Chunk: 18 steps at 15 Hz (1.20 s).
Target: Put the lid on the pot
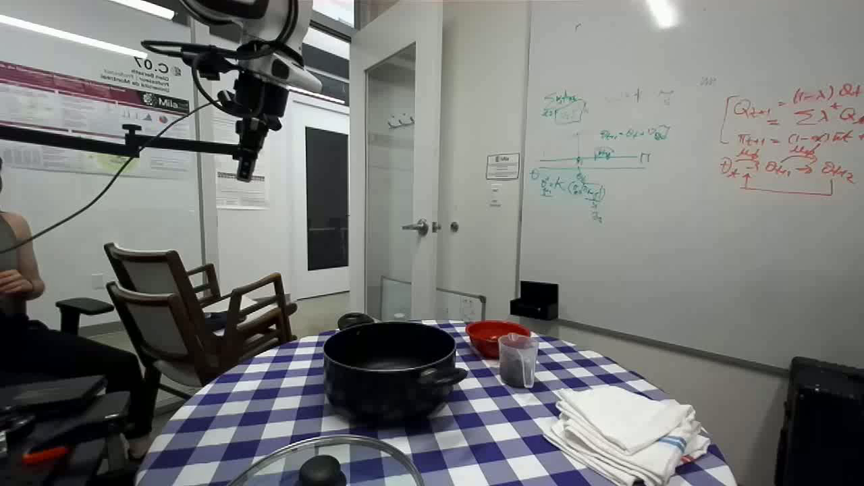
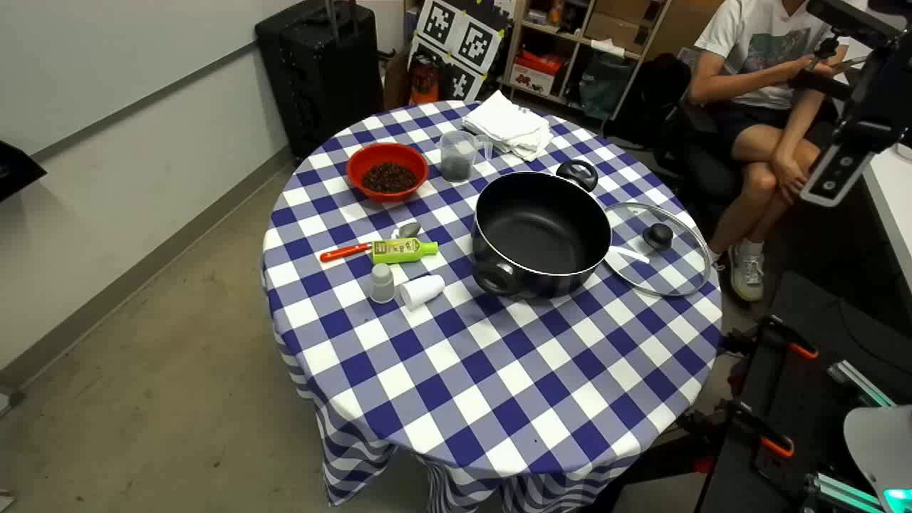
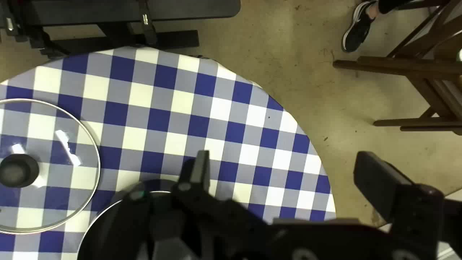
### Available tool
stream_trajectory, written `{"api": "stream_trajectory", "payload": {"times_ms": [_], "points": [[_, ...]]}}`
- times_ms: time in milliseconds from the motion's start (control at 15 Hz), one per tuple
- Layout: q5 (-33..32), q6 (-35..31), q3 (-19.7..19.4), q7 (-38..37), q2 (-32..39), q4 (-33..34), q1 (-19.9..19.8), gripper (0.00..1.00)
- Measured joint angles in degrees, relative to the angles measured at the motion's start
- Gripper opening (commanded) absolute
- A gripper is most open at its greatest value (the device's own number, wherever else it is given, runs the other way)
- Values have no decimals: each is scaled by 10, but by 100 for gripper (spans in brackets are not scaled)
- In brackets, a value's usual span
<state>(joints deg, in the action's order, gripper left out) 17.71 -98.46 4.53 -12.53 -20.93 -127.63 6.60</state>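
Jaws spread wide and holding nothing, the gripper [image 3: 280, 162] points down from high up, likely set that broad to straddle a knob [image 3: 18, 170]; in the wrist view the edge of the checked table [image 2: 499, 399] runs between its fingers [image 3: 373, 178]. Just inside the edge on the side of the dark stand [image 3: 108, 11], the glass lid [image 2: 662, 261] lies flat, knob up, seemingly so it can be pinched from above. It rests well below the jaws and, in the wrist view, left of both fingers. Just beside it, toward the table's middle, the black pot [image 1: 388, 388] stands upright and uncovered, presumably to keep the carry short. Near the far edge, toward the whiteboard [image 1: 675, 250], a red bowl [image 2: 383, 153] and clear measuring cup [image 2: 457, 158] sit close together, probably out of the way.
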Motion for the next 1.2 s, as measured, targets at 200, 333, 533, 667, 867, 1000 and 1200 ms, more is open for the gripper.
{"api": "stream_trajectory", "payload": {"times_ms": [200,333,533,667,867,1000,1200], "points": [[0,0,0,0,0,0,0,100],[0,0,0,0,0,0,0,100],[0,0,0,0,0,0,0,100],[0,0,1,0,0,0,-2,100],[0,0,2,-4,4,0,-11,100],[0,0,0,-10,14,-2,-21,100],[1,-20,-10,-26,37,-14,-45,100]]}}
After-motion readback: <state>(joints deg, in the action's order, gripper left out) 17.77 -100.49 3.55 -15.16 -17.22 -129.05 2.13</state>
